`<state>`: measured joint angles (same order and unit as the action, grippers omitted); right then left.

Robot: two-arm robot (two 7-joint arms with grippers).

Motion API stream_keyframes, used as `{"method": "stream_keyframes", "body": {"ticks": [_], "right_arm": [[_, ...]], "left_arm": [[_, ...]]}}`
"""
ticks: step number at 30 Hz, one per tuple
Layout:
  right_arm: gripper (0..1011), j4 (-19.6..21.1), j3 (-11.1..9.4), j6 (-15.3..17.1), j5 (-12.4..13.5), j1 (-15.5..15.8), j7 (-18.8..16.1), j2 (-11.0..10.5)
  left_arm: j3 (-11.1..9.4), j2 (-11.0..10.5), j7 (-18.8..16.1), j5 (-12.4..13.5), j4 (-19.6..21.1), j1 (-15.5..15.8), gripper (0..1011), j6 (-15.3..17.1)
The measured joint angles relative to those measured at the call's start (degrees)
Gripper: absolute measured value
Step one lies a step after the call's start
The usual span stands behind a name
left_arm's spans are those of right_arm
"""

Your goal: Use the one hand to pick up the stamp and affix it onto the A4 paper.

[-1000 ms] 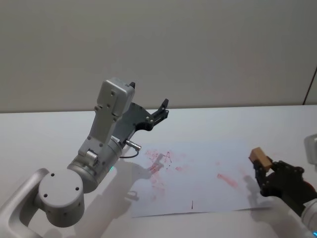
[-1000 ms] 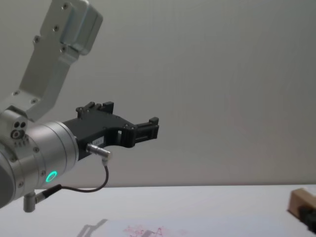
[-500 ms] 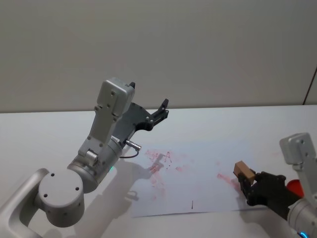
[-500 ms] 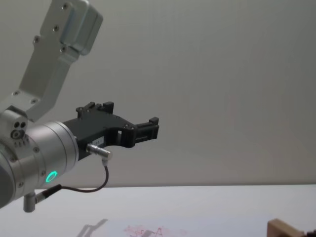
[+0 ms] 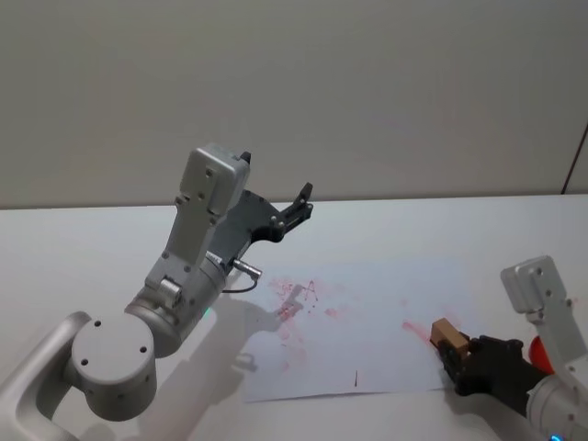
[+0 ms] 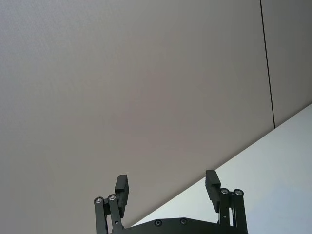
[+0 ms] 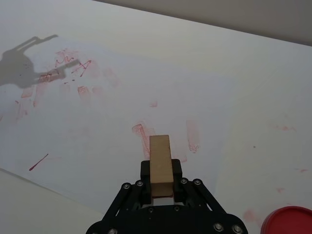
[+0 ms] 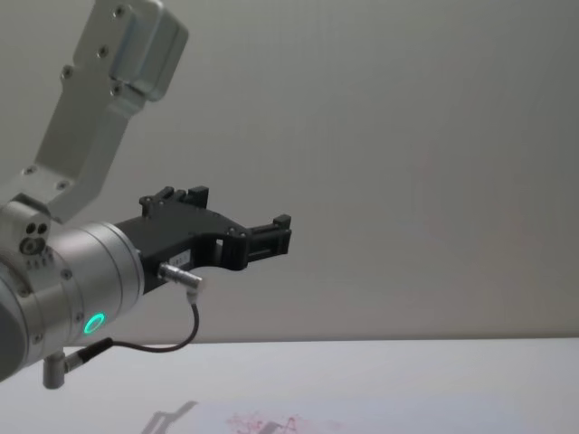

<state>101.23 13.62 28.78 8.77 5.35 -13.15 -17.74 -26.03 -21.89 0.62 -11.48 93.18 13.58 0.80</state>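
The stamp (image 5: pixel 445 333), a small wooden block, is pinched between the fingers of the right claw (image 5: pixel 453 347) at the near right of the scene. It is held over the near right part of the A4 paper (image 5: pixel 367 303), just beside a pink-red smear. Its near end is clamped in the claw, and its far end juts out free beyond the fingertips.

In the right wrist view the stamp (image 7: pixel 160 153) is seen lying straight along the line of the right claw (image 7: pixel 161 176). Its long axis runs away from the claw, with the free end aimed at the far left across the A4 paper (image 7: pixel 97 122). That end is seen over a faint red mark; whether it touches the sheet cannot be told. A red round object (image 7: pixel 287 220) is seen on the surface (image 7: pixel 253 73), right of the claw and off the paper.

The left claw (image 5: pixel 303 202) is held raised in the air at the far left, well apart from the stamp. Its fingers are spread wide, as seen in the left wrist view (image 6: pixel 166 181), with nothing between them.
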Motion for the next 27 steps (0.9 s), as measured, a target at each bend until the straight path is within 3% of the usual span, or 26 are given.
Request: {"method": "stream_keyframes", "body": {"ticks": [16,27], "right_arm": [[220,-1.71,0.23,1.11,-0.89,-1.55,-1.11,0.72],[220,-0.52,-0.43,-1.1,1.99,-3.02,-0.69,1.72]], "left_arm": [[0.0,0.0,0.0,0.0,0.0,0.0,1001,0.0],[0.0,0.0,0.0,0.0,0.0,0.0,1001,0.0]]}}
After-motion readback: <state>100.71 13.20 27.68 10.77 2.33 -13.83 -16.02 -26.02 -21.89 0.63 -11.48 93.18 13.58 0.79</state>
